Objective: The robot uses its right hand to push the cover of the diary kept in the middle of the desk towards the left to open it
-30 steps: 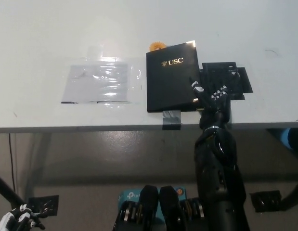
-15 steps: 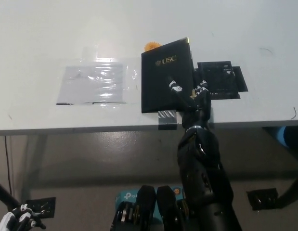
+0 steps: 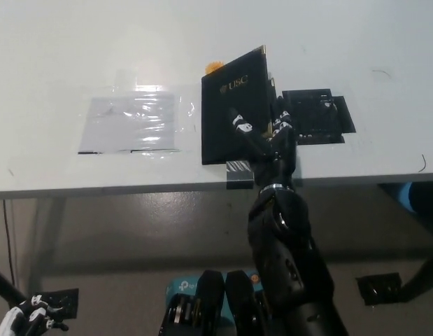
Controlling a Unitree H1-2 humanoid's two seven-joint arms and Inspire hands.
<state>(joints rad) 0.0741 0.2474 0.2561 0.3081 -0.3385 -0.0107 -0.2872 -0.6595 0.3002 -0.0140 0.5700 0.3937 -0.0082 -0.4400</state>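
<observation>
The right hand point(image 3: 268, 133) reaches over the worktop's point(image 3: 62, 56) near edge, fingers point(image 3: 238, 122) spread and laid against the diary point(image 3: 230, 115); they press on the black cover point(image 3: 226, 105) from its right side rather than gripping it, so the hand holds nothing, with one finger stretched across the cover's lower middle and the others at the cover's right edge. The cover is tilted up along that right edge, its top right corner lifted clear, gold lettering showing near its top. The diary sits near the middle of the worktop, its lower edge close to the near edge, where a strip of grey tape point(image 3: 237, 168) touches its bottom. Just right of the diary and the hand a black flat patch point(image 3: 321, 115) lies on the worktop. A small orange thing point(image 3: 215, 67) peeks out behind the diary's top left corner. To the left of the diary, close beside it, a clear plastic sheet point(image 3: 129, 122) lies flat over a greyish area, shining. The black arm point(image 3: 289, 259) rises from the bottom right to the hand. The white left hand point(image 3: 27, 315) hangs low at the lower left, below the worktop, well apart from everything; whether it is open I cannot tell
</observation>
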